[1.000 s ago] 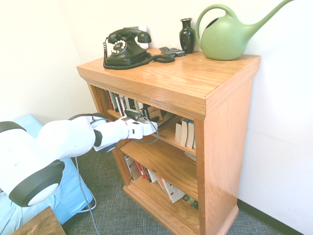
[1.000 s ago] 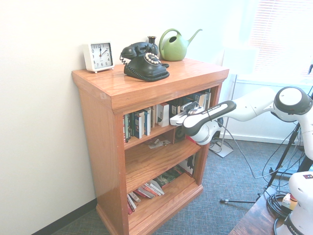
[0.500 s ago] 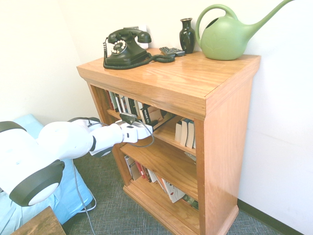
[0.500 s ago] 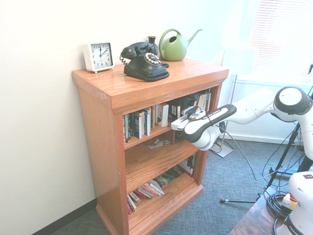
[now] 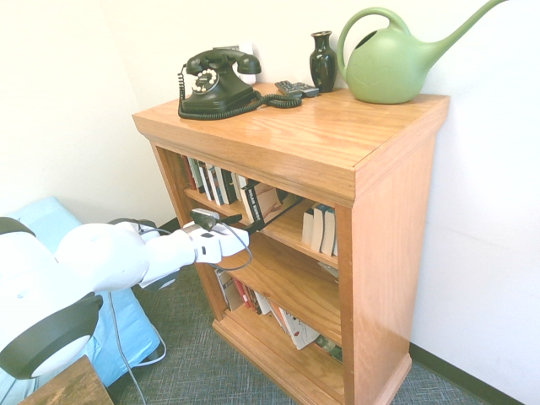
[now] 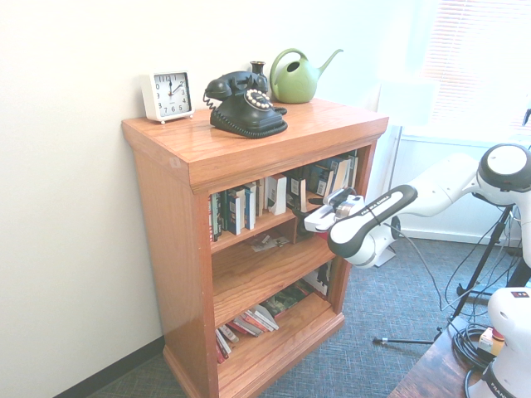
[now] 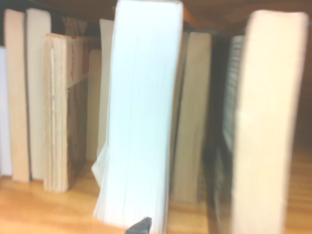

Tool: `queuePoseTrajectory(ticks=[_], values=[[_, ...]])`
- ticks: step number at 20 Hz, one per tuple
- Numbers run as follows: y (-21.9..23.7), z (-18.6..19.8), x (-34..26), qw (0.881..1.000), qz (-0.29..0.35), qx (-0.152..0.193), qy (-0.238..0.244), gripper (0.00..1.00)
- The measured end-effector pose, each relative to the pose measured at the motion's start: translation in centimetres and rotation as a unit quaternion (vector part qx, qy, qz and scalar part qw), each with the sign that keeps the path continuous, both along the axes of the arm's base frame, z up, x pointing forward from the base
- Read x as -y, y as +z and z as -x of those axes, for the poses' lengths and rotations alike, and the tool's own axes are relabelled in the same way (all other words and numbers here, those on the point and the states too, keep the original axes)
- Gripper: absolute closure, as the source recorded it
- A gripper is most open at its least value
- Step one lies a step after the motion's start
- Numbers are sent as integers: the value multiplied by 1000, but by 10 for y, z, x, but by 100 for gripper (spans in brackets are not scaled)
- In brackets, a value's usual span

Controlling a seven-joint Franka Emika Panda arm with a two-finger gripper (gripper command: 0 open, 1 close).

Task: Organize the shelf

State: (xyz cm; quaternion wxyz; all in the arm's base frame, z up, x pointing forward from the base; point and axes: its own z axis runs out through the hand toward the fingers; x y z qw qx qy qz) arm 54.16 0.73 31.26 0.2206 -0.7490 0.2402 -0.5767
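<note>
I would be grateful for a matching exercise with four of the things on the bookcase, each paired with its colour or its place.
Things
1. Watering can
2. Clock
3. Telephone
4. Slumped books with red and white covers

Colours and places
A. Black, with a coiled cord
B. On the bottom tier
C. Green, with a long spout
D. White, square, at the end of the top away from the green thing

Right pairs: 1-C; 2-D; 3-A; 4-B
</note>
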Motion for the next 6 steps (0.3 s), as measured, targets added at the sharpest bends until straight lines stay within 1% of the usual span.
queuePoseTrajectory(ticks=[6], values=[[-10, 35, 10, 1000, 5, -3, 0, 0]])
